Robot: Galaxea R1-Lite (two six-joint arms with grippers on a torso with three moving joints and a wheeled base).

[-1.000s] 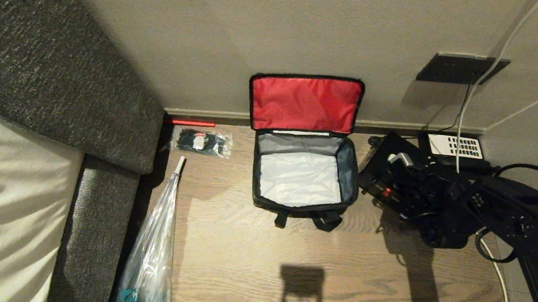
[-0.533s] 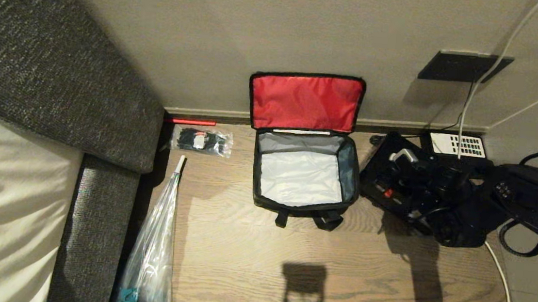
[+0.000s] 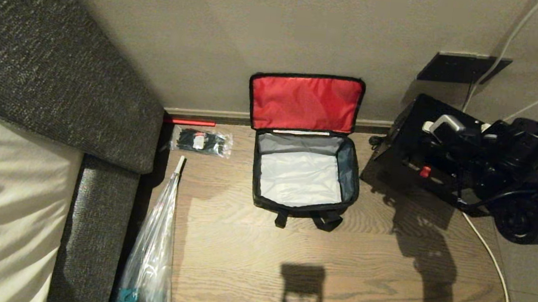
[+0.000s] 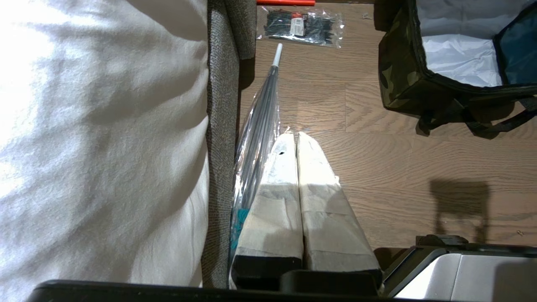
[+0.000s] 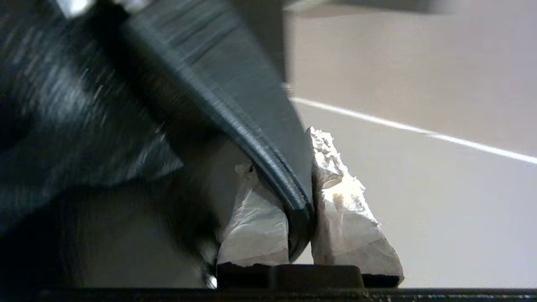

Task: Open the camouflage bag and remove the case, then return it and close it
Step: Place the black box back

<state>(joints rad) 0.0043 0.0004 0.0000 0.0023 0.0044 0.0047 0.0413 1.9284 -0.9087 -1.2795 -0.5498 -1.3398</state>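
The camouflage bag (image 3: pixel 300 208) stands open on the wood floor against the wall, its red-lined lid (image 3: pixel 305 103) leaning back and only grey-white lining showing inside. To its right the black case (image 3: pixel 409 136) hangs tilted above the floor, its red button (image 3: pixel 425 172) facing me. My right gripper (image 3: pixel 476 135) is shut on the case's handle (image 3: pixel 444 123); in the right wrist view the dark handle (image 5: pixel 268 138) runs between the white-wrapped fingers of the gripper (image 5: pixel 287 167). My left gripper (image 4: pixel 295 136) is shut and empty over the floor, left of the bag (image 4: pixel 402 79).
A grey sofa edge (image 3: pixel 61 79) with white bedding (image 3: pixel 2 196) fills the left. A plastic-sleeved umbrella (image 3: pixel 153 248) and a packet of black cable ties (image 3: pixel 201 141) lie beside it. A white cable (image 3: pixel 488 258) runs along the floor at right, under a black wall plate (image 3: pixel 459 68).
My right arm has lifted the case off the floor, up and to the right toward the wall. The case now covers the telephone that showed behind it. The bag has not moved.
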